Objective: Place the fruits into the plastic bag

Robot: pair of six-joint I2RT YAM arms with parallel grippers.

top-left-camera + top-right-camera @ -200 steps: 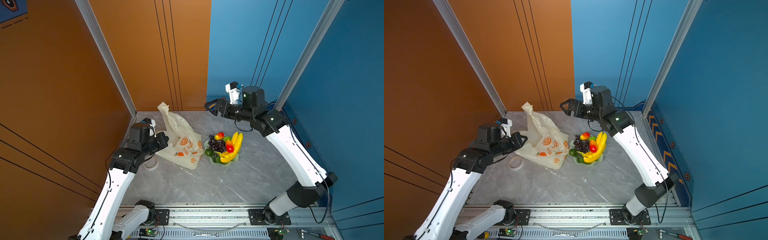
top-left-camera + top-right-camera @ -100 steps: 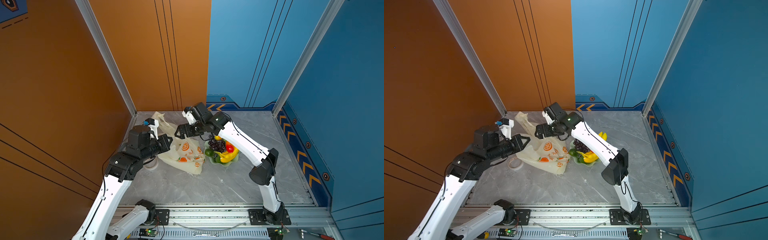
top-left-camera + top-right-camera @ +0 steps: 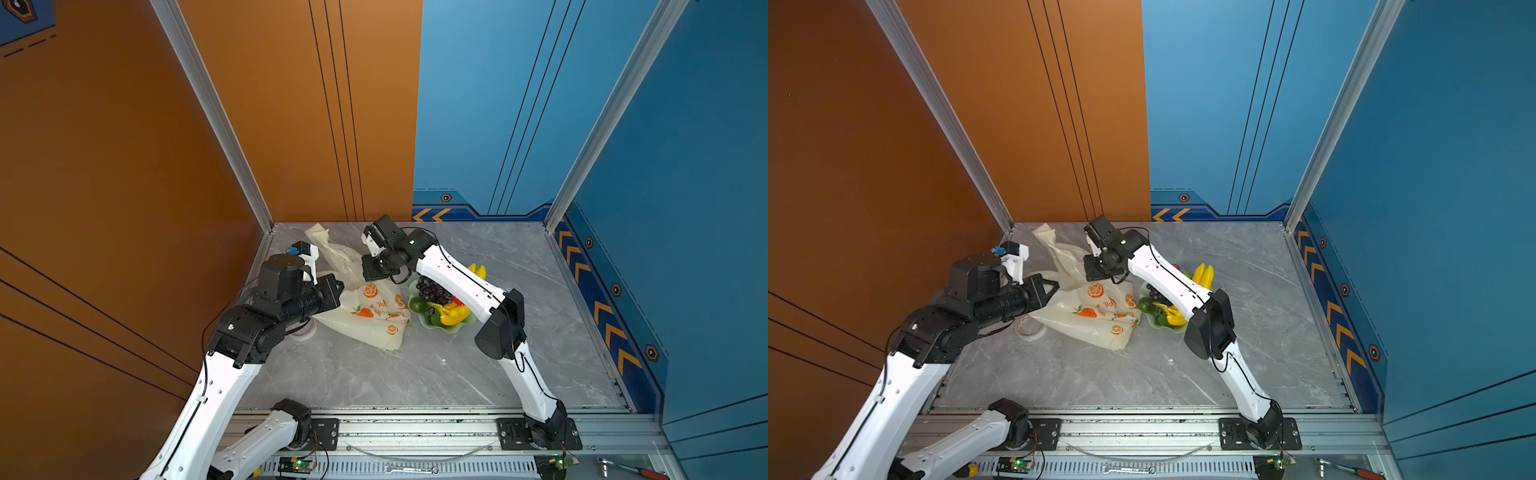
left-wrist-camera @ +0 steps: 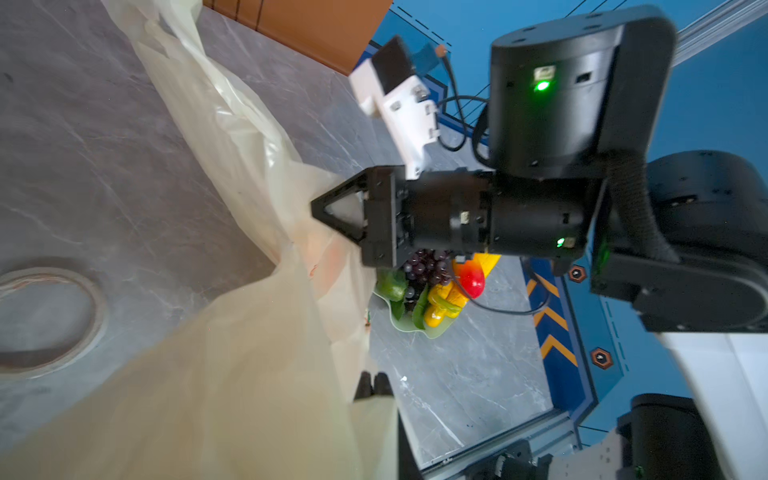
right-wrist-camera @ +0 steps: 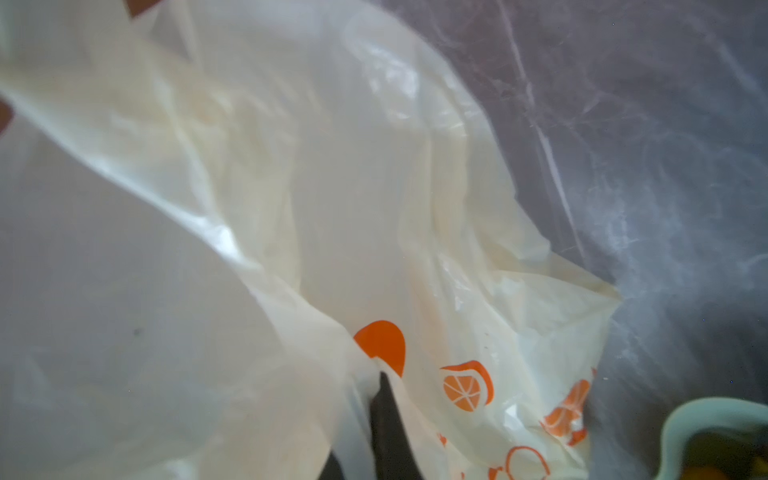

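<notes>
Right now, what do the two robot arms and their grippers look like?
The left arm and the right arm have white links between bulky black joints, with thin black cables along them. A green light glows on the right arm's wrist. The left gripper and the right gripper are black, with triangular open-frame fingers.

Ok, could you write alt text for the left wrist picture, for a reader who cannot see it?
The left gripper, shut, pinches a thin cream translucent plastic bag that fills the foreground above a grey marbled table. Beyond, the right gripper is shut on the bag, near a pale green wavy dish of toy fruits.
</notes>
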